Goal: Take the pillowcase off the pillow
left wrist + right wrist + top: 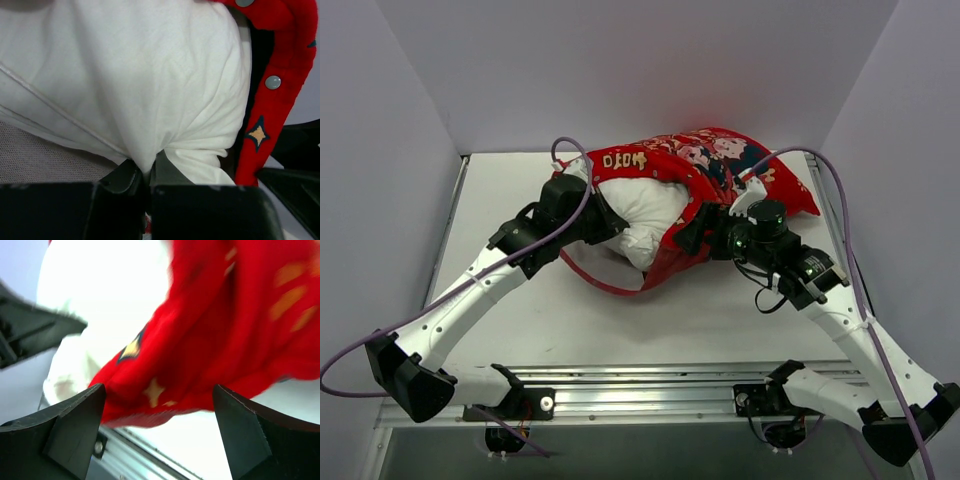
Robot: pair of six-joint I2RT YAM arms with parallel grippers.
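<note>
The red printed pillowcase [720, 160] lies at the back middle of the table, its open mouth facing the near left. The white pillow [645, 215] bulges out of that mouth. My left gripper [612, 225] is shut on a pinch of the pillow's white fabric [145, 160], with the red case edge and its snap buttons [272, 82] to the right. My right gripper [692, 232] is open at the case's lower hem, with red fabric [165, 390] between and just beyond the fingers [75, 425], touching neither.
The table [620, 320] has white walls on three sides. A metal rail [650, 385] runs along the near edge by the arm bases. A purple cable [845, 220] loops over the right arm.
</note>
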